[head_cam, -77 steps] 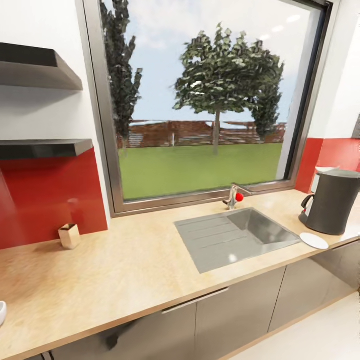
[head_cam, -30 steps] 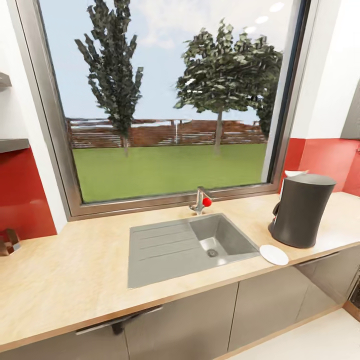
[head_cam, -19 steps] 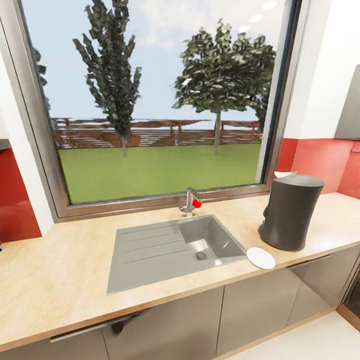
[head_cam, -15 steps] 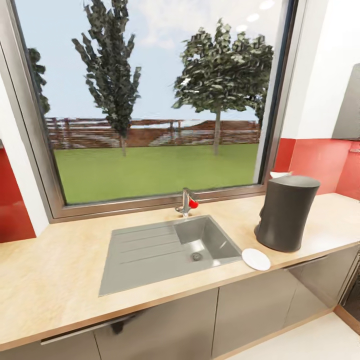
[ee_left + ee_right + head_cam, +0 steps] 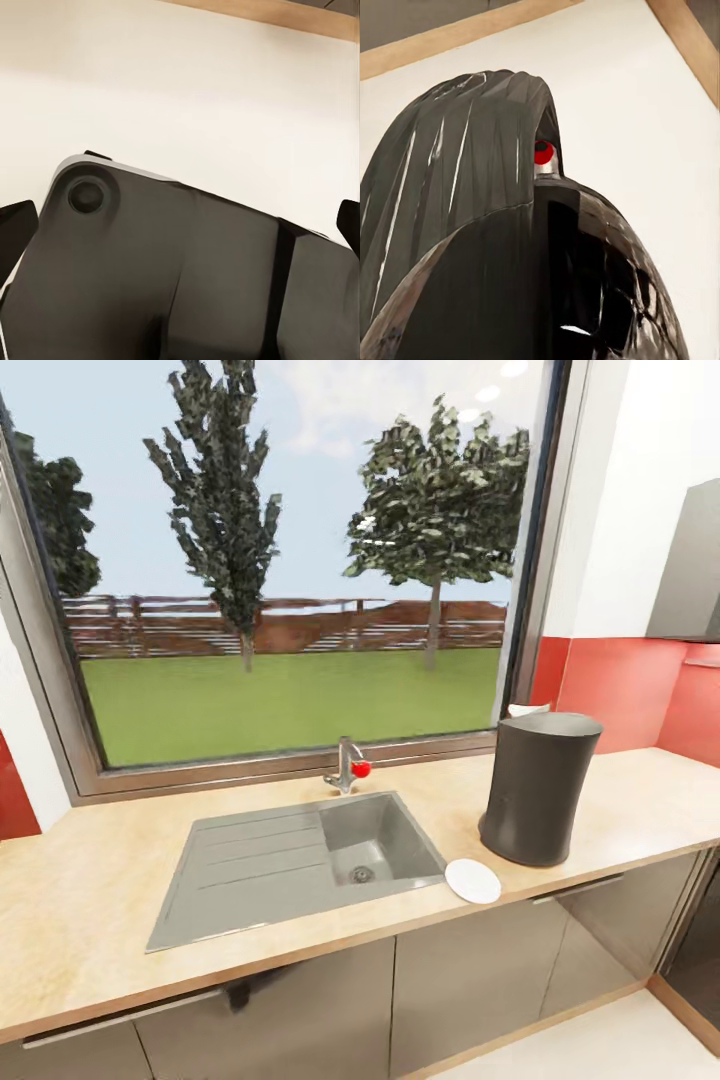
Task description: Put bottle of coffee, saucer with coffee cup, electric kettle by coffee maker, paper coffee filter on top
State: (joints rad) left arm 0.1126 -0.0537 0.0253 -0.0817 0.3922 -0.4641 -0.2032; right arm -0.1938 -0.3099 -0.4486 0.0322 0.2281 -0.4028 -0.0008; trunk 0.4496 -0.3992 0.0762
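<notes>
The left pincer (image 5: 180,225) has its two dark fingertips (image 5: 16,225) spread wide apart at opposite edges of its wrist view, over a dark part of the robot's own body. The right wrist view shows dark robot bodywork.

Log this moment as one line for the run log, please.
phase: in transit along light wood-grain countertop | tall dark grey cylinder coffee maker upright on it | small flat white saucer beside its base, no cup | grey sink left of both
</notes>
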